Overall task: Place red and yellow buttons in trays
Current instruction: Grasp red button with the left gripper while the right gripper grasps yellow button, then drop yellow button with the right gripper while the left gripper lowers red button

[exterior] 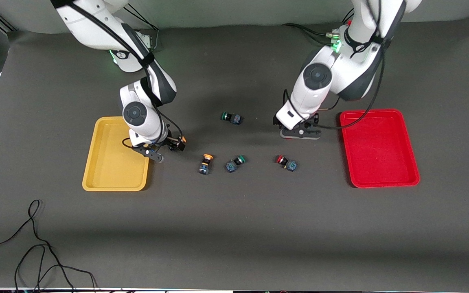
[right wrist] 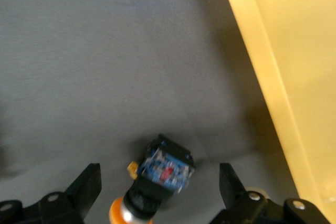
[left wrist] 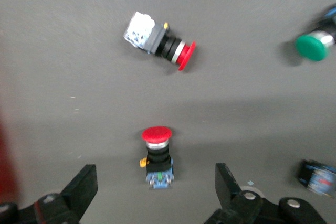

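My left gripper (exterior: 299,132) (left wrist: 155,179) is open, well above the table beside the red tray (exterior: 379,148), its fingers over a red button (left wrist: 157,153); in the front view that button shows only as a red bit (exterior: 286,137) under the hand. A second red button (exterior: 286,162) (left wrist: 160,43) lies nearer the camera. My right gripper (exterior: 166,148) (right wrist: 160,182) is open beside the yellow tray (exterior: 112,171) (right wrist: 294,51), straddling a yellow button (exterior: 178,142) (right wrist: 157,179). Another yellow button (exterior: 206,163) lies mid-table. Both trays hold nothing.
Two green-capped buttons lie mid-table, one (exterior: 235,163) (left wrist: 313,45) between the free yellow and red buttons, one (exterior: 231,118) farther from the camera. A loose black cable (exterior: 35,244) lies at the table's near edge toward the right arm's end.
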Controlling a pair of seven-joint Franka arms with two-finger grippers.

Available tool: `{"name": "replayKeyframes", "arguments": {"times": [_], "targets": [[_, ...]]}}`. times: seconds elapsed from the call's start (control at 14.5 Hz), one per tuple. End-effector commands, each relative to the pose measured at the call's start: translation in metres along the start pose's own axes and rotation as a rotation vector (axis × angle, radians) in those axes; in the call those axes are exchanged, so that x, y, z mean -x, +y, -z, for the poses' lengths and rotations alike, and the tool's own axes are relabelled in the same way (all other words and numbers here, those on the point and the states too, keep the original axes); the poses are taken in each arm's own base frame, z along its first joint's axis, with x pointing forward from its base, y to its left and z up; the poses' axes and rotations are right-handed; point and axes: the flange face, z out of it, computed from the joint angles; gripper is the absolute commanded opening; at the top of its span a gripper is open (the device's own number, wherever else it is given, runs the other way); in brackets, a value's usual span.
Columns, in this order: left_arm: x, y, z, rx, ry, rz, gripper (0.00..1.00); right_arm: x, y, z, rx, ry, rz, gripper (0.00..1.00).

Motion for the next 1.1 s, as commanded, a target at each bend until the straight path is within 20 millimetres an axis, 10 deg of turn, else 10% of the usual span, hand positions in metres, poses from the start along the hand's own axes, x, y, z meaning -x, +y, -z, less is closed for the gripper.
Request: {"name": "replayKeyframes", "arguments": {"times": [0.0, 0.41, 0.69, 1.03], "targets": [[0.001, 0.002, -0.054, -0.024, -0.002, 0.016, 1.0, 0.001, -0.002, -0.006, -0.02, 0.01, -0.035, 1.0], [0.015, 0.003, -0.096, -0.044, -0.043, 0.038, 0.99, 0.003, 0.001, -0.017, -0.028, 0.015, -0.052, 0.56], [0.014, 0.003, -0.1, -0.045, -0.049, 0.063, 0.26, 0.003, -0.002, 0.0, -0.043, 0.02, -0.041, 0.26], [0.005, 0.001, -0.077, -0.035, -0.025, 0.098, 0.14, -0.027, 0.042, 0.078, -0.007, -0.032, 0.044, 0.22]]}}
